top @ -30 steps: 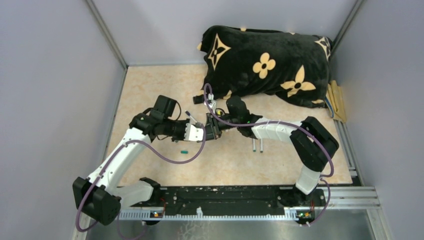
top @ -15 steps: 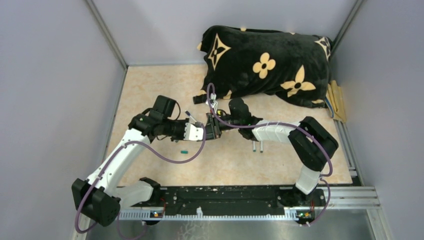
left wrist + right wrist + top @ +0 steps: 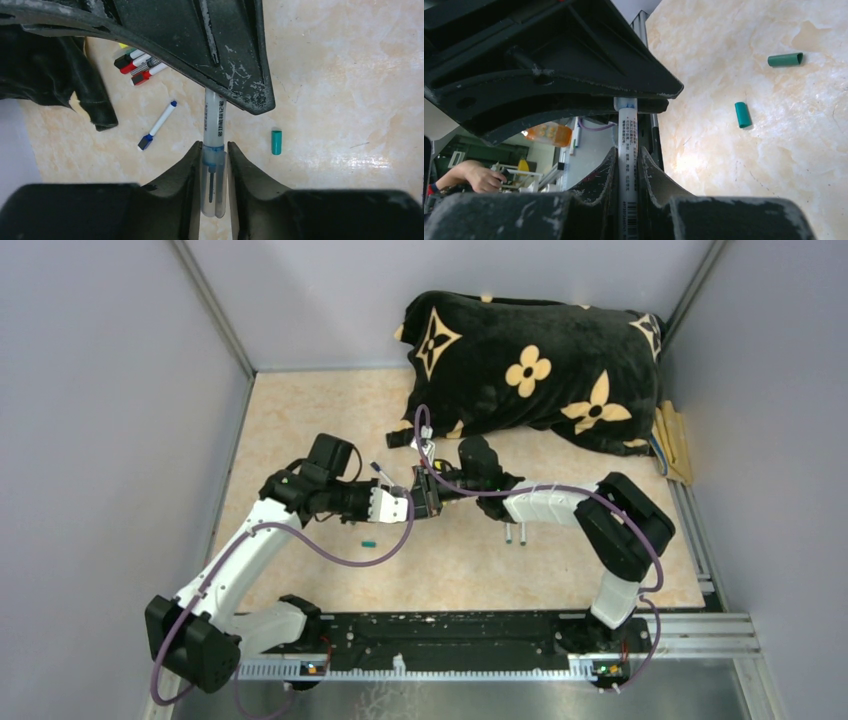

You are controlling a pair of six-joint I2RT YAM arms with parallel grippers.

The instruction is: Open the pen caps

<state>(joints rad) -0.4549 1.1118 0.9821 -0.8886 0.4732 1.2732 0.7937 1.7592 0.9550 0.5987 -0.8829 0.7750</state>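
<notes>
Both grippers hold one pen above the table's middle. In the left wrist view my left gripper (image 3: 214, 147) is shut on its translucent grey cap (image 3: 214, 182), with the dark tip showing inside. The cap still sits over the blue collar of the grey barrel (image 3: 215, 117). My right gripper (image 3: 628, 150) is shut on that barrel (image 3: 627, 127). In the top view the left gripper (image 3: 405, 506) and the right gripper (image 3: 432, 496) meet tip to tip. A loose teal cap (image 3: 276, 142) lies on the table and shows in the top view (image 3: 368, 542). The right wrist view shows it (image 3: 742, 114) beside a green cap (image 3: 785, 60).
A black flower-patterned pillow (image 3: 530, 365) lies at the back right. Several pens (image 3: 137, 64) lie bunched by its edge. A blue-ended pen (image 3: 159, 124) lies alone near them. Two more pens (image 3: 515, 532) lie under the right forearm. Grey walls close in the table on both sides.
Nearly nothing: both grippers stay shut on the same pen; the right wrist has shifted very slightly.
</notes>
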